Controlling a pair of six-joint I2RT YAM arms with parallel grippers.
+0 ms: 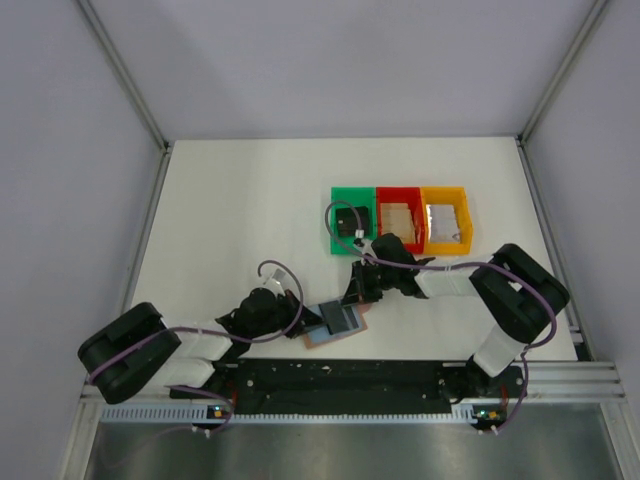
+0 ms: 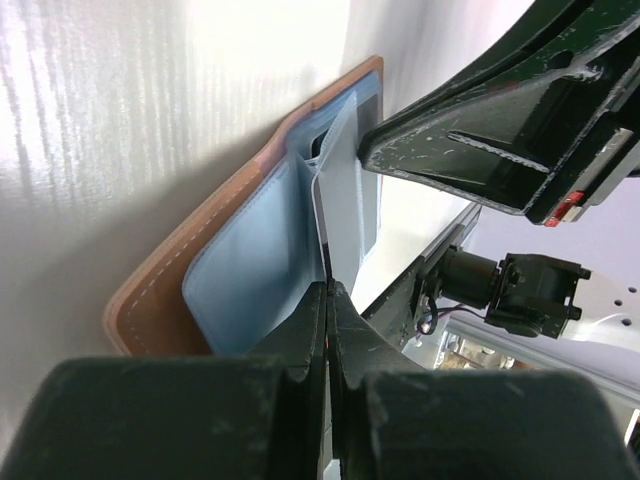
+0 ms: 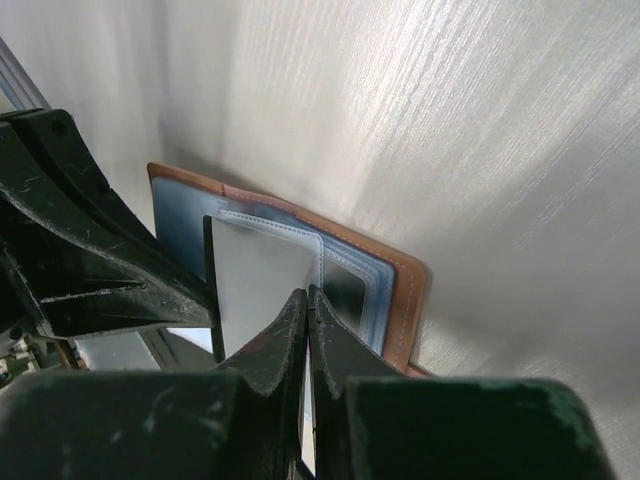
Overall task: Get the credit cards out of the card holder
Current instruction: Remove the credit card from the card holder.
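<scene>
The card holder (image 1: 320,335) lies open on the table near the front edge, brown leather outside (image 2: 170,290), blue-grey inside (image 3: 180,215). One stitched inner flap (image 3: 275,232) stands up from it. A dark credit card (image 3: 208,280) shows as a thin black edge along that flap's side. My left gripper (image 2: 328,288) is shut on this thin dark edge; it comes in from the left in the top view (image 1: 302,320). My right gripper (image 3: 305,293) is shut on the flap's stitched edge, from the right (image 1: 356,297). A second dark card (image 3: 345,290) sits in a pocket.
Green (image 1: 352,192), red (image 1: 400,190) and yellow (image 1: 445,190) bins stand in a row behind the right arm; the red and yellow ones hold items. The metal rail (image 1: 560,385) runs along the front edge just in front of the card holder.
</scene>
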